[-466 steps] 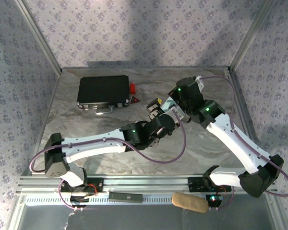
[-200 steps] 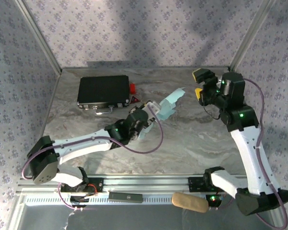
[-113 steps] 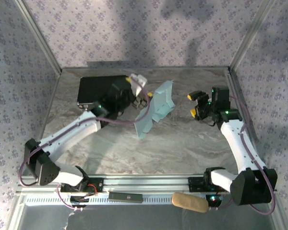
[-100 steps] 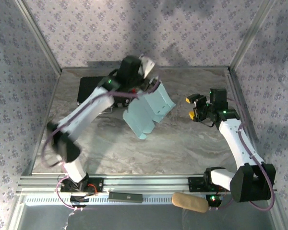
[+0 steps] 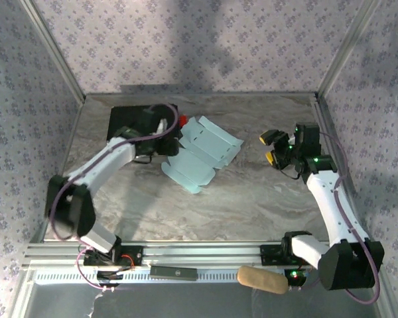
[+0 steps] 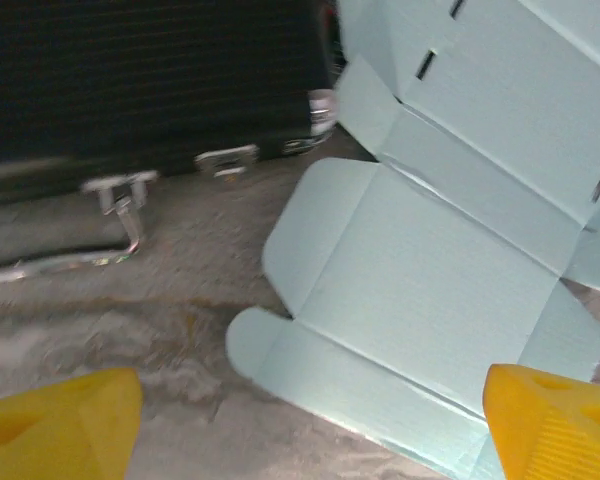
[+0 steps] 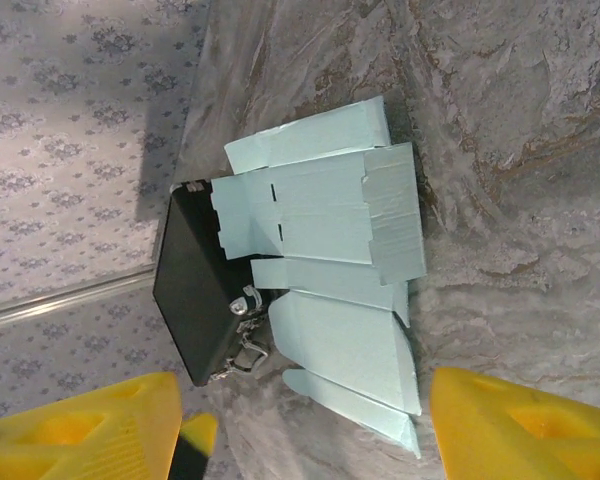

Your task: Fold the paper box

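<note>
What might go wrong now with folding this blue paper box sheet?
The paper box lies unfolded with one edge against the black case, so a lifted flap might catch on its latches. Both the left gripper and right gripper are open and hold nothing; pressing on the flat thin card may just slide it across the table.

Lit softly and evenly from above. Shadowed in grey patches on the back wall (image 5: 205,26). Motion-smeared across the black case (image 6: 140,80); soft-focused at the yellow tips of the left claw (image 6: 310,440).
</note>
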